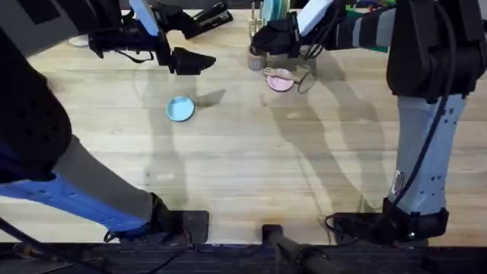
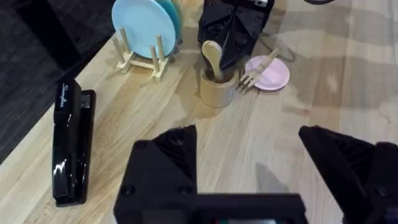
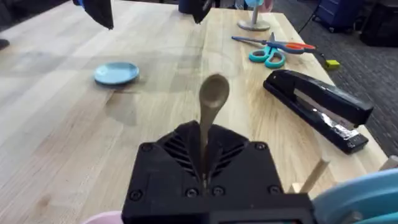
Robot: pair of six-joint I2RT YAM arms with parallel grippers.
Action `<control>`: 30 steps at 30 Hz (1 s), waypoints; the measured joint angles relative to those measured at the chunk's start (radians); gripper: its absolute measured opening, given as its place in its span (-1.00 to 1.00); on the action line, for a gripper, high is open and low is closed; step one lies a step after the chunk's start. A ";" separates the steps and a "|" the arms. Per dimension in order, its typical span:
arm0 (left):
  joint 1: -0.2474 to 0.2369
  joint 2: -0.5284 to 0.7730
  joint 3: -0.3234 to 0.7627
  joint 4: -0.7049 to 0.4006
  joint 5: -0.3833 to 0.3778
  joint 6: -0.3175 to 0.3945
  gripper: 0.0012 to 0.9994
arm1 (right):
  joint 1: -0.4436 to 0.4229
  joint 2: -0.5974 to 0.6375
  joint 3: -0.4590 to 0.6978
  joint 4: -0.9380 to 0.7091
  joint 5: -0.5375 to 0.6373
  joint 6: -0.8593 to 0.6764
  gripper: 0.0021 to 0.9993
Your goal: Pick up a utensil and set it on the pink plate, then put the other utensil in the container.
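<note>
The wooden fork (image 2: 260, 68) lies across the pink plate (image 2: 273, 76), its tines over the rim toward the brown container (image 2: 217, 92). In the overhead view the fork (image 1: 274, 73) and pink plate (image 1: 281, 84) sit just right of the container (image 1: 256, 61). My right gripper (image 2: 231, 53) is shut on the spoon (image 2: 212, 57), whose bowl points up and whose handle reaches down into the container. From the right wrist the spoon (image 3: 211, 102) rises out of the shut right gripper (image 3: 205, 177). My left gripper (image 1: 194, 62) hovers open and empty (image 2: 249, 168), left of the container.
A rack of blue plates (image 2: 146, 28) stands behind the container. A small blue plate (image 1: 180, 109) lies mid-table. A black stapler (image 2: 71, 146) and scissors (image 3: 273, 50) lie toward the far left. The near half of the table (image 1: 251, 175) is bare wood.
</note>
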State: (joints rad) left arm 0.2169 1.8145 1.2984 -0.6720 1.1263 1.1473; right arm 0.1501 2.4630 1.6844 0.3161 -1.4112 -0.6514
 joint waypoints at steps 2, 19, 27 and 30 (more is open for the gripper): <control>0.000 0.000 0.000 0.000 0.000 0.001 0.99 | 0.000 0.000 0.000 0.000 0.002 0.000 -0.95; 0.000 0.000 0.000 0.000 0.000 0.002 0.99 | 0.000 0.000 0.000 -0.001 0.005 0.016 0.99; 0.000 0.000 0.000 0.000 0.000 0.002 0.99 | -0.002 -0.001 0.000 -0.001 0.005 0.141 0.99; 0.000 0.000 0.000 0.000 0.000 0.002 0.99 | -0.006 -0.009 0.000 -0.009 0.007 0.212 0.99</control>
State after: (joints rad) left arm 0.2169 1.8145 1.2984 -0.6720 1.1263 1.1488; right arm 0.1443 2.4538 1.6840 0.3075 -1.4046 -0.4399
